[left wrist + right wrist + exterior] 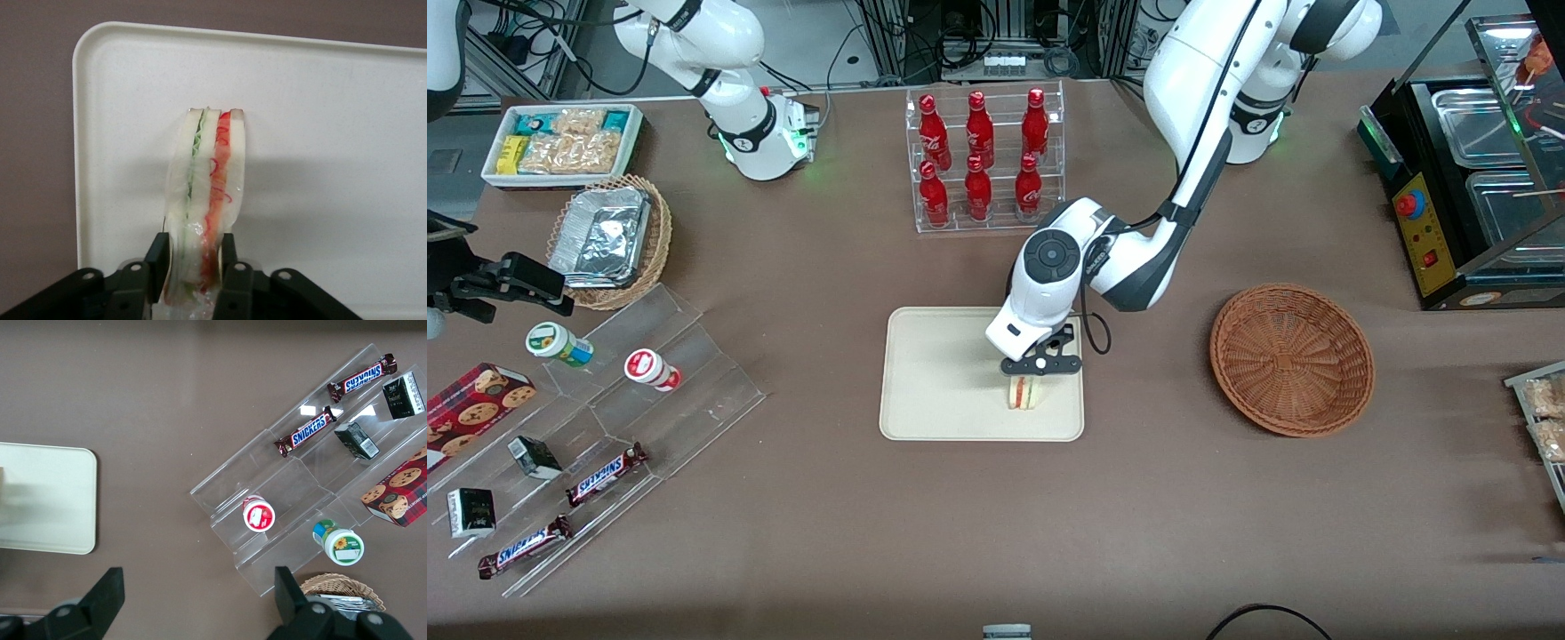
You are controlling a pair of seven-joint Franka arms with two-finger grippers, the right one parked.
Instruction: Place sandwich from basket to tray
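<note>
tool [1030, 377] clamping sandwich [1024, 392] on tray [934, 382], basket [1291, 358] bare

My table [978, 524] is a brown surface, and directly on it lie the cream tray [934, 373] near the middle, the reddish-brown basket [1291, 358] toward my working end, and a clear rack of red bottles [985, 160] farther from the front camera than the tray. Toward the parked arm's end sit a tan wicker basket with a foil container [609, 240], a white tray of packaged snacks [562, 145] and a clear stepped display stand [649, 382]. My gripper [1040, 366] is over the tray, clamped on the sandwich [1024, 392], whose lower edge looks to meet the tray.
</note>
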